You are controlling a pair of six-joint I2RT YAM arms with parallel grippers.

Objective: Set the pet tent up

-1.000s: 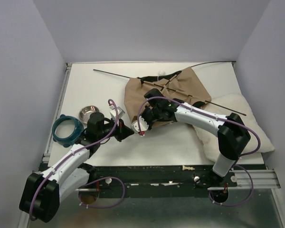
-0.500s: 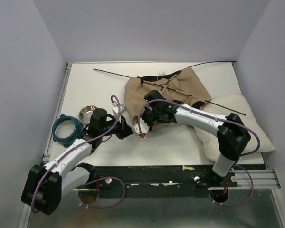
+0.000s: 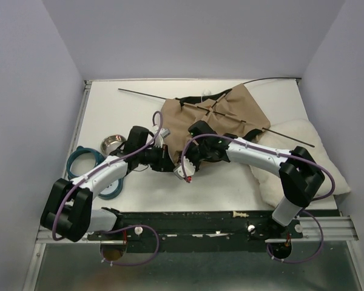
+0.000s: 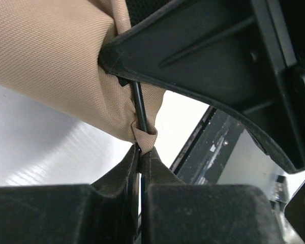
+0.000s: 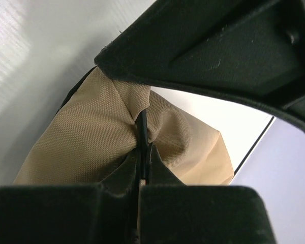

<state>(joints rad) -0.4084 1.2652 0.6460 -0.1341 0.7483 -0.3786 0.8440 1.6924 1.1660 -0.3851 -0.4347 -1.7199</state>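
A teal ring (image 3: 74,162) and a bowl (image 3: 111,144) sit at the left of the counter (image 3: 121,115), away from the work. The left tool (image 4: 140,152) is pinched tight on a tan fold of the tent (image 3: 224,112), with a pole (image 4: 138,101) running into the grip. Just to its right, the right tool (image 5: 144,151) is clamped on fabric and a pole, probably the same one. The tent lies flat mid-counter, its right edge near the cushion (image 3: 300,132). Pulling the tools apart could slide the thin pole out of either pinch, or spring it from its sleeve.
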